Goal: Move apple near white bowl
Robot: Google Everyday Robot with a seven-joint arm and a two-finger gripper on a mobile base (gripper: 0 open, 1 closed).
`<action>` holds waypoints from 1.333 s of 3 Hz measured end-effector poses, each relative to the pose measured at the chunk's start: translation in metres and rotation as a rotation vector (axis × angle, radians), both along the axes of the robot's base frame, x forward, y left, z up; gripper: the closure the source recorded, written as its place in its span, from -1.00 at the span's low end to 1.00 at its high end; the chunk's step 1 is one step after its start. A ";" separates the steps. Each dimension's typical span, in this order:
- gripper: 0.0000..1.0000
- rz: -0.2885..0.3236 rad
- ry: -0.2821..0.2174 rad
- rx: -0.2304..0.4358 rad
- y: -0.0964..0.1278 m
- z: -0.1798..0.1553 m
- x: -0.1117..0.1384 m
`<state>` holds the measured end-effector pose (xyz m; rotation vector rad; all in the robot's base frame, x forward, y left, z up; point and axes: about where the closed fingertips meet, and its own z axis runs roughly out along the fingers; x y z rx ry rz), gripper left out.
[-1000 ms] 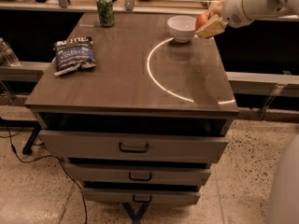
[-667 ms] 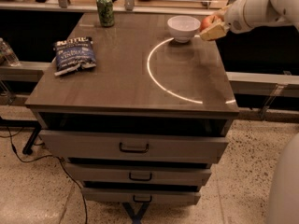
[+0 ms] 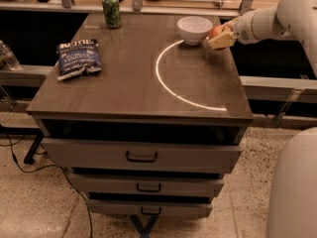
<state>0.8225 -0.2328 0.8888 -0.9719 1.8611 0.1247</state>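
While the gripper (image 3: 218,36) hangs over the far right corner of the bench (image 3: 133,88), its tan fingers (image 3: 223,40) are opening around the apple (image 3: 215,30), whose red-orange skin shows above and to the left of them. That apple sits just beside the white bowl (image 3: 194,29), at the bowl's right side; whether the two touch cannot be told, nor whether the apple rests on the bench top or is held slightly above it. A small shadow lies on the wood right under the fingers. The white arm (image 3: 270,19) reaches in from the right edge of the view.

The white bowl stands upright near the far edge of the bench, and a bright curved arc of light (image 3: 171,86) runs from its base across the dark wood toward the front right corner.

Well apart from the bowl, at the far left corner, stands a green can (image 3: 111,10); its printing is too small to read. Nearer the front on the left lies a dark blue chip bag (image 3: 78,58), flat on its back, with white lettering at its top that seems to read "Kettle"; the smaller lines below it cannot be made out.

Three drawers (image 3: 141,156) with dark handles sit below the bench top, each pulled slightly out. A clear bottle (image 3: 7,56) stands on a ledge off the left side, and a black cable (image 3: 29,168) trails over the speckled floor (image 3: 39,207).
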 end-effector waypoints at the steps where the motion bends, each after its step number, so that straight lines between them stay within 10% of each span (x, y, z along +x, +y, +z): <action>1: 0.04 0.012 0.016 0.034 0.009 -0.010 0.007; 3: -0.90 0.047 0.050 0.078 0.027 -0.026 0.014; 4: -1.00 0.062 0.068 0.091 0.030 -0.027 0.005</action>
